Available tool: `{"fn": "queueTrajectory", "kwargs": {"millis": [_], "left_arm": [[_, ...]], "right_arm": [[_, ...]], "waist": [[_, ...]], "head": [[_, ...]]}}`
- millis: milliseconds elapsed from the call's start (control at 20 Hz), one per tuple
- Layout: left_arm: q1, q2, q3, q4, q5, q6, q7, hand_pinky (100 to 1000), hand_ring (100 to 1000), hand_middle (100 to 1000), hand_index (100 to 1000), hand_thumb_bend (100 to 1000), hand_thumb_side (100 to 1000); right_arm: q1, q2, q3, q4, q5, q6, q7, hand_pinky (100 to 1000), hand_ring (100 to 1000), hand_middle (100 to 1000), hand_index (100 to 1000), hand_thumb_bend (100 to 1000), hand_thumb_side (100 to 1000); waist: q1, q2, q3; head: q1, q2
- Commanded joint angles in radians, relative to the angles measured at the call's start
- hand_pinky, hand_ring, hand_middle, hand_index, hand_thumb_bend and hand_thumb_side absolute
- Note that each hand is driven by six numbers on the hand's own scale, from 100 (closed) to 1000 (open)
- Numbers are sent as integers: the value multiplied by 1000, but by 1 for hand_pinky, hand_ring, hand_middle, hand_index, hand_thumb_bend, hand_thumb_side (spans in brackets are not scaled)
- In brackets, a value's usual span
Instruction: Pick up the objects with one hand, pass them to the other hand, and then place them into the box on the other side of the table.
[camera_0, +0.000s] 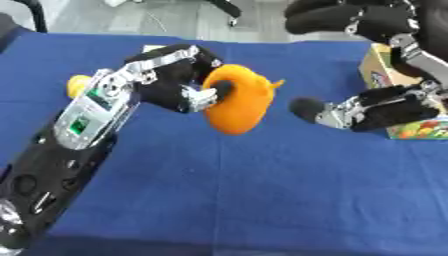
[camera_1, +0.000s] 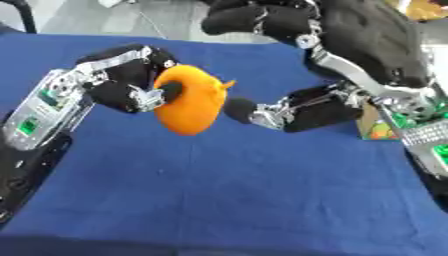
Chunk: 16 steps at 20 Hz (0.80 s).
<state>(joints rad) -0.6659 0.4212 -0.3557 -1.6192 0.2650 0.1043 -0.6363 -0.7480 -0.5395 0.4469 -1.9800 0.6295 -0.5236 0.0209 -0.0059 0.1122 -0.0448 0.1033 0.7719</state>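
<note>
My left hand (camera_0: 171, 75) is shut on a rounded orange object (camera_0: 241, 102) with a small point at its upper right, and holds it above the blue table (camera_0: 262, 200), a fingertip pressed into its left face. My right hand (camera_1: 297, 107) is open just right of the object. One digit reaches toward the object's right side without visibly touching it, and the other fingers arch above it. The box (camera_0: 378, 75), cardboard with colourful print, stands at the right edge, partly hidden behind the right hand.
A small yellow thing (camera_0: 79, 85) lies on the cloth behind my left wrist, mostly hidden by it. Grey floor and dark chair legs show beyond the table's far edge.
</note>
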Motion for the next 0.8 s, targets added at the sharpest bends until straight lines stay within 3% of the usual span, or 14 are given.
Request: {"fn": "queueTrajectory", "kwargs": {"millis": [50,550,800], "left_arm": [[-35,14,-4,-19,12,5,9,635,440,371,410,100,259],[-47,8,-4,-24,4,37,131,665,525,420,432,100,316],[-49,5,-8,-22,7,46,193,655,525,419,431,100,347]], "right_arm": [[-20,1,-1,-20,-7,-12,5,772,718,721,824,392,265],[-22,4,0,-20,0,-27,19,768,717,718,825,397,267],[-24,3,-1,-20,-1,-29,20,767,717,717,826,399,267]], "waist": [[9,-13,0],[9,-14,-3],[9,-14,-6]], "head": [[-3,-2],[-2,-2],[-1,-2]]}}
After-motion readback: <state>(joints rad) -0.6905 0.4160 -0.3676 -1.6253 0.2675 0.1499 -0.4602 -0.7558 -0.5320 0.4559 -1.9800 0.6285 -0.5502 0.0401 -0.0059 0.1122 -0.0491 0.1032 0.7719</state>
